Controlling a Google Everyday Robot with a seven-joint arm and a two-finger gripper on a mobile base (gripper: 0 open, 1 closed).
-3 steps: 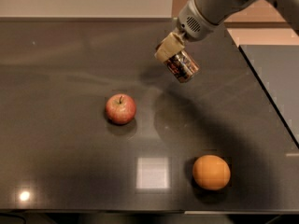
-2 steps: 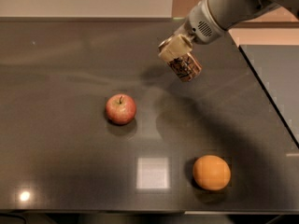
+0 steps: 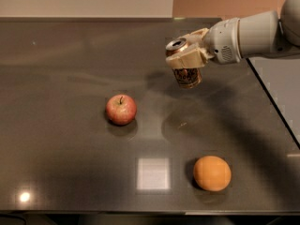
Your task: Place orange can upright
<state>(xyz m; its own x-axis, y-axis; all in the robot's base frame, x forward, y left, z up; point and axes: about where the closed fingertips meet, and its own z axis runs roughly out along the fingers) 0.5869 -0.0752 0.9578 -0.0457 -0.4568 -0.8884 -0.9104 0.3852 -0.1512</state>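
The orange can (image 3: 186,73), brownish-orange with dark markings and a silver top, is held nearly upright above the dark table (image 3: 56,149), right of centre. My gripper (image 3: 187,56) reaches in from the right and is shut on the can, its cream fingers (image 3: 186,60) clamped around the upper half. The can's silver top faces up and slightly left. Its bottom hangs a little above the table surface.
A red apple (image 3: 121,109) sits on the table left of the can. A round orange fruit (image 3: 212,173) lies near the front, right of a bright square reflection (image 3: 153,173). The table's right edge (image 3: 272,107) runs diagonally, with a lighter floor beyond.
The arm has swung from reaching down to reaching in from the right. The can has turned from tilted to nearly upright, still gripped, in about the same place over the table.
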